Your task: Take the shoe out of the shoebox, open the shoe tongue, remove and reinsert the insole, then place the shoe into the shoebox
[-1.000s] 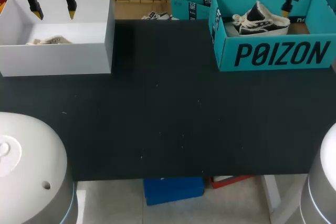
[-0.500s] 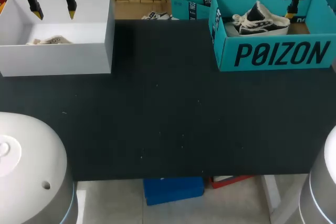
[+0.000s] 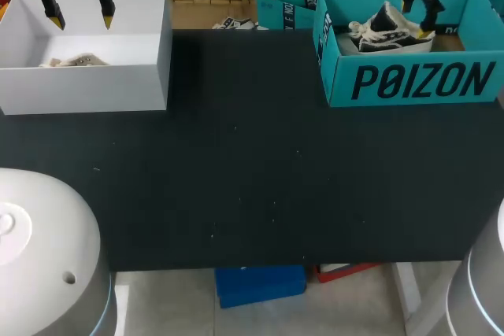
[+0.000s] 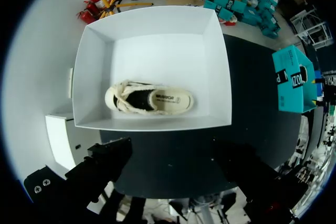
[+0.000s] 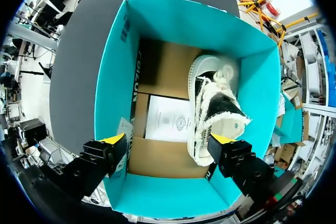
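Right end effector (image 5: 168, 139) is hovering wide open, empty, above the teal shoebox (image 5: 111, 66).
High-top shoe (image 5: 216, 111) is lying under one finger; centring over it first should help.

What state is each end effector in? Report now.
Left end effector: open, empty, above the white box.
Right end effector: open, empty, above the shoe in the teal box.

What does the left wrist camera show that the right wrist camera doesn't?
Only the left wrist view: the white box with a laced shoe lying inside. Only the right wrist view: the teal shoebox's inside, with the frayed shoe, a paper sheet and the open right gripper above. Both: the black table and the teal shoebox itself.
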Controlling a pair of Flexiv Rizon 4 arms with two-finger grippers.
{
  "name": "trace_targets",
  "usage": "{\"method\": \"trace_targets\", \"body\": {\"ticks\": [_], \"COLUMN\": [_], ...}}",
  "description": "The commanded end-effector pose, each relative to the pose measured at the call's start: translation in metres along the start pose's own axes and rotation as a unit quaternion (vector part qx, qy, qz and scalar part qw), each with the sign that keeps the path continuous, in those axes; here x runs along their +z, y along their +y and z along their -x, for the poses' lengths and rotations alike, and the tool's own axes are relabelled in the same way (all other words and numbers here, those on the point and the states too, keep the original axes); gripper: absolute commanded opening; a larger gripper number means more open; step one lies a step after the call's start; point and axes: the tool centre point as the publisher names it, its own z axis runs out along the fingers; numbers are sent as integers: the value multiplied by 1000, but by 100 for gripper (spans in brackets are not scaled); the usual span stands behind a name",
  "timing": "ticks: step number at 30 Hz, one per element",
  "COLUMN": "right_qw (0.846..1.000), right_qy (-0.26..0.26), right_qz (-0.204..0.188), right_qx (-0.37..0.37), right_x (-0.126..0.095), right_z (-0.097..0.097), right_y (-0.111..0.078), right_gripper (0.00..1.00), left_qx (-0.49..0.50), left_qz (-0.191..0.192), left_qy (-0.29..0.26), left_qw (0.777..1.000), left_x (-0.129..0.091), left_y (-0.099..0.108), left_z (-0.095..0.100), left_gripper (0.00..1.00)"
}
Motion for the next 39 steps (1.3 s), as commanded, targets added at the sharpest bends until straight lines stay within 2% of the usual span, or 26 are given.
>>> {"method": "trace_targets", "body": {"ticks": [1,3,7,10,13,16,17,20,32,37,39], "right_qw": [1000,1000,1000,1000,1000,1000,1000,1000,1000,1000,1000], "right_qy": [11,11,7,5,3,2,1,0,3,4,5], "right_qz": [3,6,12,14,16,18,18,18,19,20,22], "right_qx": [4,6,15,19,19,16,15,9,-2,-4,-3], "right_x": [10,14,22,29,34,40,43,48,73,86,92], "right_z": [8,7,7,9,13,19,22,29,58,68,70], "right_y": [-2,-2,-3,-6,-7,-9,-9,-11,-21,-23,-23], "right_gripper": [78,82,76,77,73,73,67,62,62,50,50], "left_qx": [0,0,0,0,0,0,0,0,0,0,0], "left_qz": [1,1,1,1,1,1,1,1,1,1,1], "left_qy": [-1,-1,-1,-1,-1,-1,-1,-1,-1,-1,-1], "left_qw": [1000,1000,1000,1000,1000,1000,1000,1000,1000,1000,1000], "left_x": [-1,-1,-1,-1,-1,-1,-1,-1,-1,-1,-1], "left_y": [0,0,0,0,0,0,0,0,0,0,0], "left_z": [0,0,0,0,0,0,0,0,0,0,0], "left_gripper": [100,100,100,100,100,100,100,100,100,100,100]}}
